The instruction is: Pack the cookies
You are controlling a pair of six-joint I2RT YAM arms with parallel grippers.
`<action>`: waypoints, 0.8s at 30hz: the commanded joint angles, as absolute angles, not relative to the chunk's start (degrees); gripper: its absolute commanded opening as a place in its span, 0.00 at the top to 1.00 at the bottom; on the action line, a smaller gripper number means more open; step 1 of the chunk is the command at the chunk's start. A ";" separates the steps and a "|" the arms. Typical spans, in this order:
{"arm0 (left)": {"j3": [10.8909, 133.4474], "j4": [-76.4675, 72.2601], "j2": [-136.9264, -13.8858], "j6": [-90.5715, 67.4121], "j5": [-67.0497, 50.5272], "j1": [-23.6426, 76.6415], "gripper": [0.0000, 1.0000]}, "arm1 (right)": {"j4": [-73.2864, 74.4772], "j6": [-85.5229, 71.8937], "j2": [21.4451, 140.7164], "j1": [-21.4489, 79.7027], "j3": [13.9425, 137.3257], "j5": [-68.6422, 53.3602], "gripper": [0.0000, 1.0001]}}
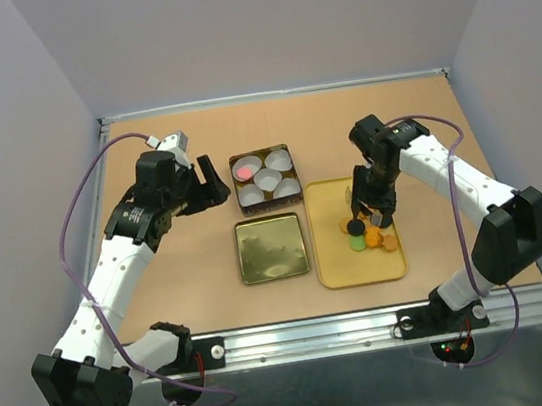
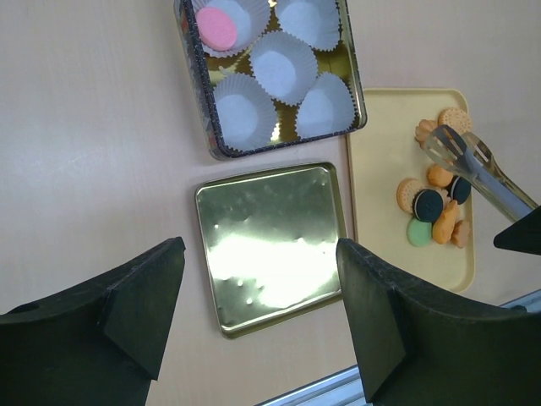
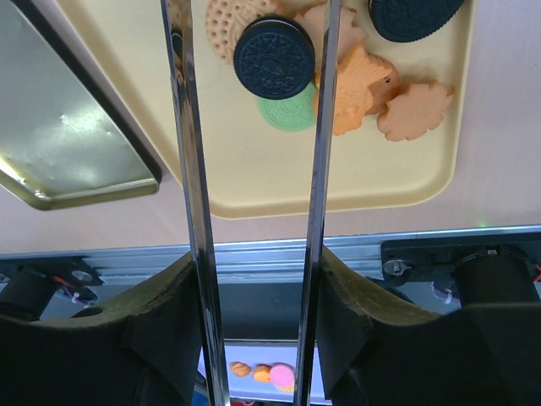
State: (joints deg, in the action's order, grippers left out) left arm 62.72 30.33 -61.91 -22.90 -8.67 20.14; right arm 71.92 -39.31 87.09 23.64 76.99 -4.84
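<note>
The cookies [image 1: 367,238] lie in a small pile on the yellow tray [image 1: 334,255]: black [image 3: 274,57], green [image 3: 287,114], and orange and tan ones [image 3: 359,89]. One pink cookie [image 2: 217,27] sits in a paper liner inside the square tin [image 2: 203,110]. My right gripper [image 1: 371,199] is part open on metal tongs [image 3: 190,169] and holds them over the pile. The tong arms are spread, and their tips [image 2: 439,142] appear to hold nothing. My left gripper [image 1: 216,182] is open and empty, just left of the tin.
The tin [image 1: 236,183] holds several white paper liners. Its gold lid [image 1: 271,247] lies flat between the tin and the table's near edge, left of the tray. A metal rail [image 1: 369,325] runs along the near edge.
</note>
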 commanded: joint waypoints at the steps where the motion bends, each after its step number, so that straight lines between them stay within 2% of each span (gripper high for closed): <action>1: 61.79 28.30 -61.08 -21.88 -9.58 20.04 0.17 | 71.54 -40.17 85.61 23.82 75.76 -6.33 0.47; 24: 59.76 27.86 -60.03 -22.59 -8.35 19.95 0.17 | 70.14 -37.88 92.54 23.73 76.99 -3.78 0.48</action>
State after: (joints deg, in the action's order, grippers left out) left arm 60.45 29.41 -61.69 -22.98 -8.73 20.14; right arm 71.20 -39.07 91.09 23.64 74.85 -5.78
